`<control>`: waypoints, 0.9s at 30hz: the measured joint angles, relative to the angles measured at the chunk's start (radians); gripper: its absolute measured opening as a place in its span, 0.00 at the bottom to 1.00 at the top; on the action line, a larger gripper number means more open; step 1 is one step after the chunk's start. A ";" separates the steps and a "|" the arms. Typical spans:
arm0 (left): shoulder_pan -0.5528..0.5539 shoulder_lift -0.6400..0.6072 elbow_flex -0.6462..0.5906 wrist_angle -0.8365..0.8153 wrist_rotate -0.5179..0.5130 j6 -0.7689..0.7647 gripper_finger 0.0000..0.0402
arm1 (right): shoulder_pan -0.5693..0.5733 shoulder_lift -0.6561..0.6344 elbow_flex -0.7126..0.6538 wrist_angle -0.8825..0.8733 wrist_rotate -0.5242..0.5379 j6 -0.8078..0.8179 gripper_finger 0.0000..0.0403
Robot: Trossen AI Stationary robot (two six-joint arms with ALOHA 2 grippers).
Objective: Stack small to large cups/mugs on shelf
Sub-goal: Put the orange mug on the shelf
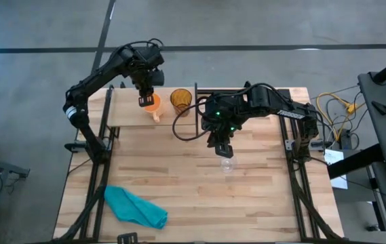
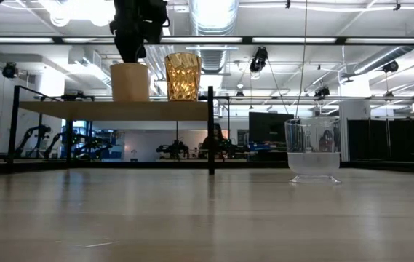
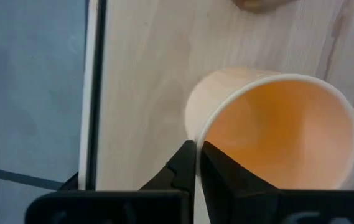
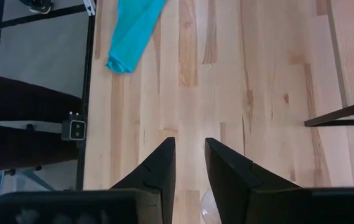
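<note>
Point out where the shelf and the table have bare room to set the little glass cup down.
The shelf is bare left of the orange mug, whose rim the left gripper pinches. It is crowded between the mug and the amber tumbler. The tabletop is bare between the teal cloth and the clear glass cup under the right gripper.

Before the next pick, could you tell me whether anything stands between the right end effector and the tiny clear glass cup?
Nothing visible does. The right end effector hangs high above the tiny clear glass cup, which stands alone on bare planks; the crumpled teal cloth lies well off, near the table's front-left corner.
</note>
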 joint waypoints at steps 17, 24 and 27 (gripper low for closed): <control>0.000 0.000 -0.021 0.040 -0.126 -0.085 0.00 | 0.000 0.000 0.000 0.000 0.000 -0.001 0.21; 0.000 0.000 -0.021 0.044 -0.126 -0.080 0.00 | 0.000 0.000 0.000 0.001 0.000 -0.004 0.20; 0.000 0.000 -0.021 0.044 -0.126 -0.078 0.00 | 0.000 0.000 0.000 0.001 0.000 -0.004 0.20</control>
